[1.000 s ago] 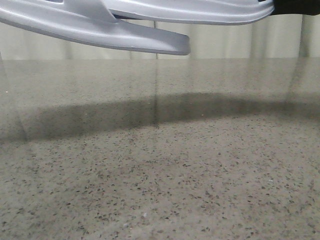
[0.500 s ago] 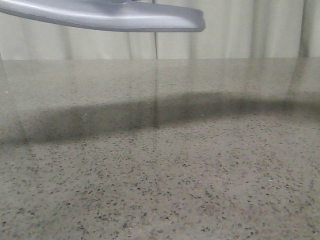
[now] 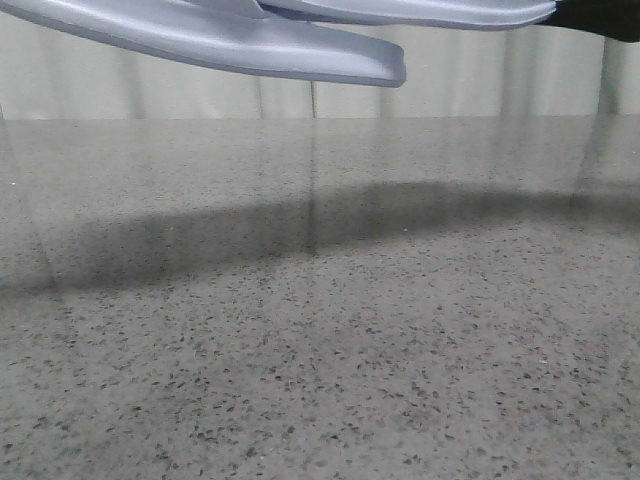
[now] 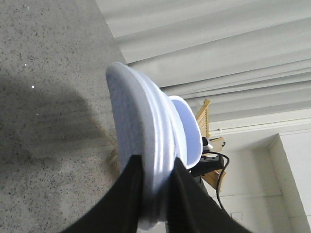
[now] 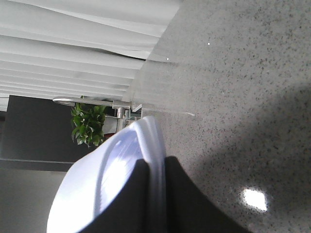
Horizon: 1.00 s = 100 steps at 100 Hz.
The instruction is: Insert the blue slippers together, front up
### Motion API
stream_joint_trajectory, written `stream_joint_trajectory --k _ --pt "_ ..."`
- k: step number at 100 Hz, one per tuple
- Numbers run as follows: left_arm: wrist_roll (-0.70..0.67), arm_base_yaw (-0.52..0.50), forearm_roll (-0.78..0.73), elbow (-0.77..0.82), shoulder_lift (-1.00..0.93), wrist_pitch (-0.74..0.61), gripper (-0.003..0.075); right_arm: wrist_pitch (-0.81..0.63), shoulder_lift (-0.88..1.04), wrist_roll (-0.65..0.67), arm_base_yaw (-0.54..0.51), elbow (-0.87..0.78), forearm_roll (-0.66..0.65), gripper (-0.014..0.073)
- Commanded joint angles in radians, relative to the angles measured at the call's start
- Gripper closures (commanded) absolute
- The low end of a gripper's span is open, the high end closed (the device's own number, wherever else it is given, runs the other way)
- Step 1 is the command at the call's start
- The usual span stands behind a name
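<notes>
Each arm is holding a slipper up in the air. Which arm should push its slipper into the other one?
Probably the right. Its gripper pinches its slipper, which rides below the left slipper in the front view and could slide in. The left gripper can hold steady. It's close.

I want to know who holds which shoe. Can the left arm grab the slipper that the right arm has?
Probably not right now. The left pincer is already shut on its own blue slipper, so it has no free grip for the right pincer's slipper.
</notes>
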<state>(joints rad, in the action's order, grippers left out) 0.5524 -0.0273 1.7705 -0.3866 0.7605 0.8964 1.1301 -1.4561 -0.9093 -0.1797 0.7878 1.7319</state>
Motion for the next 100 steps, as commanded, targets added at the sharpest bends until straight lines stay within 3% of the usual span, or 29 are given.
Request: stream_joint_trajectory --k 1,100 --pt "0.0 0.002 0.091 -0.031 -0.003 0.097 0.0704 0.181 0.009 -0.025 0.002 0.031 0.071 0.0701" --pt "0.017 0.002 0.091 -0.031 -0.003 0.155 0.0704 0.181 -0.1 -0.05 0.1 0.102 -0.004 0.0701"
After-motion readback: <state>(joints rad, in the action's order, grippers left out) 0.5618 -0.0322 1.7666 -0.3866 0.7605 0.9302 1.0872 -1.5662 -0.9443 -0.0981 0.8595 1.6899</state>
